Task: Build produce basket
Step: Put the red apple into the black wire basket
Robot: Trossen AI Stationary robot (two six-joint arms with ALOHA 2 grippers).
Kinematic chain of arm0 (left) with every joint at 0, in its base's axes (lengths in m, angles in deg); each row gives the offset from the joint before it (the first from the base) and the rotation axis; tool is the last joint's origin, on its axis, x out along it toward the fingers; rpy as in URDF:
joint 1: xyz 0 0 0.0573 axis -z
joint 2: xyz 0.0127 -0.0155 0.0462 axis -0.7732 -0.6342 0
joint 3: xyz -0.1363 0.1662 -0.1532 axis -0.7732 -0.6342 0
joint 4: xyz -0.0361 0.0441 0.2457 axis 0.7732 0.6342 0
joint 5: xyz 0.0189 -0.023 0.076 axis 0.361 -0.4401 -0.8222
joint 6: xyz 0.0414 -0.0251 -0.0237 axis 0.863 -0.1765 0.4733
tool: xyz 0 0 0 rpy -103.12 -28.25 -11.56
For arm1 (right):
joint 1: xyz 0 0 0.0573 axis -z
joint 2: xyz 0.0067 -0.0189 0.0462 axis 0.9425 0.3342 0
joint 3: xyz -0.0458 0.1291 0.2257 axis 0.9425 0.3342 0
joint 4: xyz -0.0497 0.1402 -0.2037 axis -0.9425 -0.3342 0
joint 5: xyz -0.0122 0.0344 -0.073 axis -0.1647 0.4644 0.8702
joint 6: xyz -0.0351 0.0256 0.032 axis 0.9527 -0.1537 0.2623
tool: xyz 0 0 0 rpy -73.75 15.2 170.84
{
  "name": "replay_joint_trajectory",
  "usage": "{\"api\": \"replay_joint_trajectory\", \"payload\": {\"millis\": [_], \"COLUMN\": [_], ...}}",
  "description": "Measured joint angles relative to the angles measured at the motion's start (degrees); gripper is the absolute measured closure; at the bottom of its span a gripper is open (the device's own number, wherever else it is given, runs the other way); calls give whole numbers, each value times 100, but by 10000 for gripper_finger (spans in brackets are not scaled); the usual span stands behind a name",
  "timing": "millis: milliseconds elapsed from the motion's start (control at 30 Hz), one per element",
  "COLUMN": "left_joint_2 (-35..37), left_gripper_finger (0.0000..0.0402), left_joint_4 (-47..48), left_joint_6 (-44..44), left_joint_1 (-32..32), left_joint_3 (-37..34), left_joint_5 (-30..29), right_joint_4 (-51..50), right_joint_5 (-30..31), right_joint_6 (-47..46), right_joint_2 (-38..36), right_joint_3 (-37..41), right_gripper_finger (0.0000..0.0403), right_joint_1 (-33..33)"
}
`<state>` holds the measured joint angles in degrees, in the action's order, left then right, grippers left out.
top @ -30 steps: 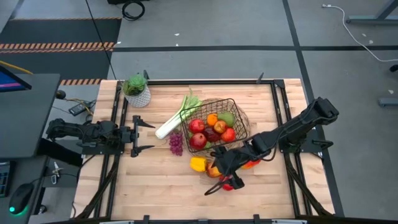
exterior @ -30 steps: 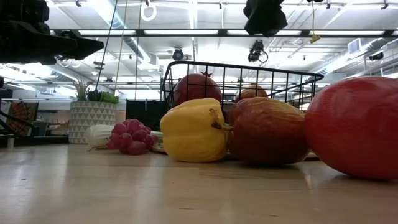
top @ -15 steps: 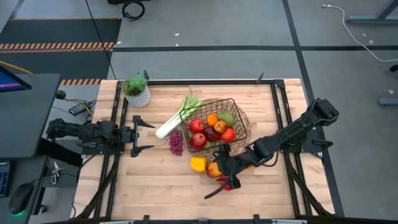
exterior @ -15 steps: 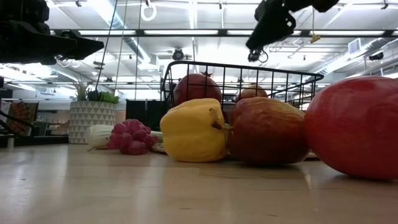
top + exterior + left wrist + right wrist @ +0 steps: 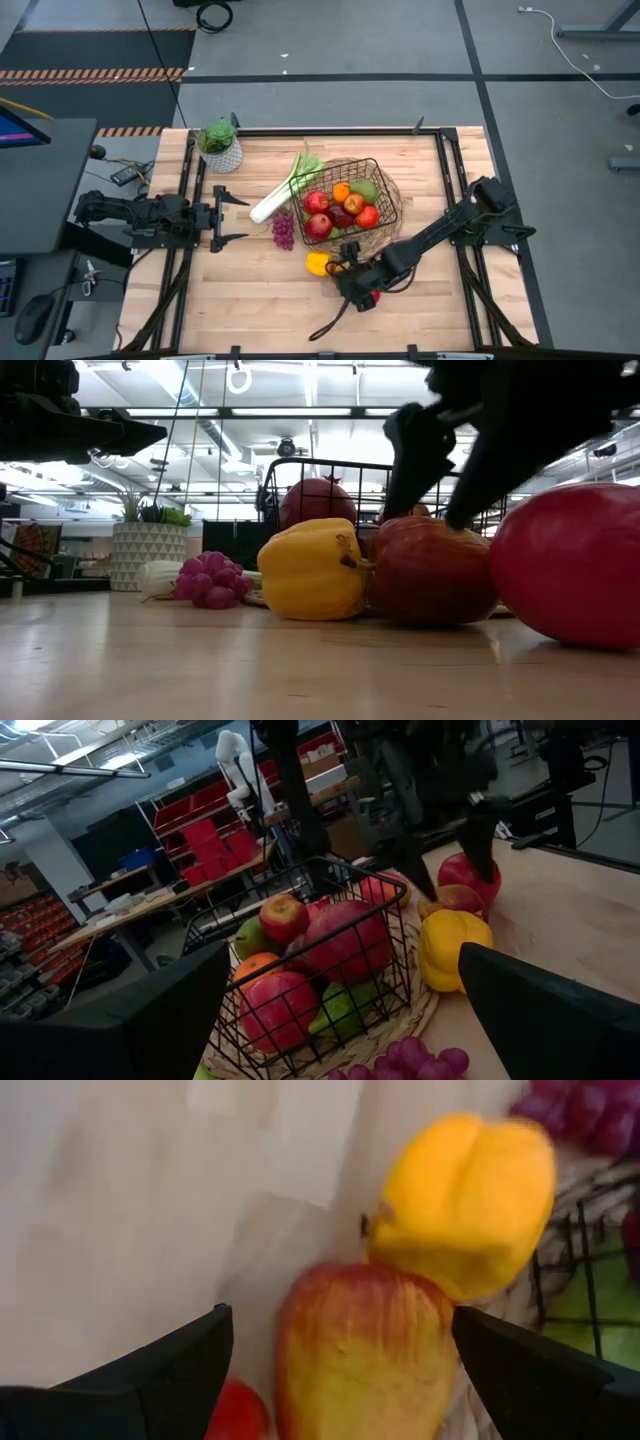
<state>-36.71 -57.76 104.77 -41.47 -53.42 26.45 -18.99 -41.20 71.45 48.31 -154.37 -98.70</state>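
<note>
The dark wire basket (image 5: 378, 163) stands on its wicker base at mid-table and holds apples, an orange and a pear. The leek (image 5: 284, 190) leans on its left side, with purple grapes (image 5: 284, 231) on the wood beside it. Near of the basket lie a yellow pepper (image 5: 317, 263), a red-yellow apple (image 5: 360, 1350) and a red fruit (image 5: 575, 565). My right gripper (image 5: 338, 1315) is open, low over that apple (image 5: 430, 575), with one finger on each side. My left gripper (image 5: 230, 221) is open and waits at the table's left edge. My right gripper comes at the red-yellow apple from above, with its open fingers (image 5: 420, 455) on either side of the apple's top (image 5: 440, 528). The apple rests on the table against the yellow pepper (image 5: 310, 570). I cannot tell whether a fingertip touches it.
A leafy plant in a white pot (image 5: 221, 150) stands at the far left corner. The pepper (image 5: 465, 1200) touches the apple on one side, and the red fruit (image 5: 235, 1415) lies close on the other. Bare wood lies along the near edge and on the right.
My right gripper has come down toward the apple beside the yellow pepper, and its fingers stay open. The fruits have not moved.
</note>
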Motion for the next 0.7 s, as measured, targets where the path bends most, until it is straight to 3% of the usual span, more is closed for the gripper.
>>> {"api": "replay_joint_trajectory", "payload": {"millis": [200,700], "left_joint_2": [0,0], "left_gripper_finger": [2,2], "left_joint_4": [0,0], "left_joint_6": [0,2], "left_joint_1": [0,2], "left_joint_3": [0,0], "left_joint_5": [0,-2], "right_joint_4": [-235,-525], "right_joint_5": [-146,-611], "right_joint_6": [15,79], "right_joint_2": [333,228], "right_joint_3": [-96,-82], "right_gripper_finger": [23,41], "right_joint_1": [188,476]}}
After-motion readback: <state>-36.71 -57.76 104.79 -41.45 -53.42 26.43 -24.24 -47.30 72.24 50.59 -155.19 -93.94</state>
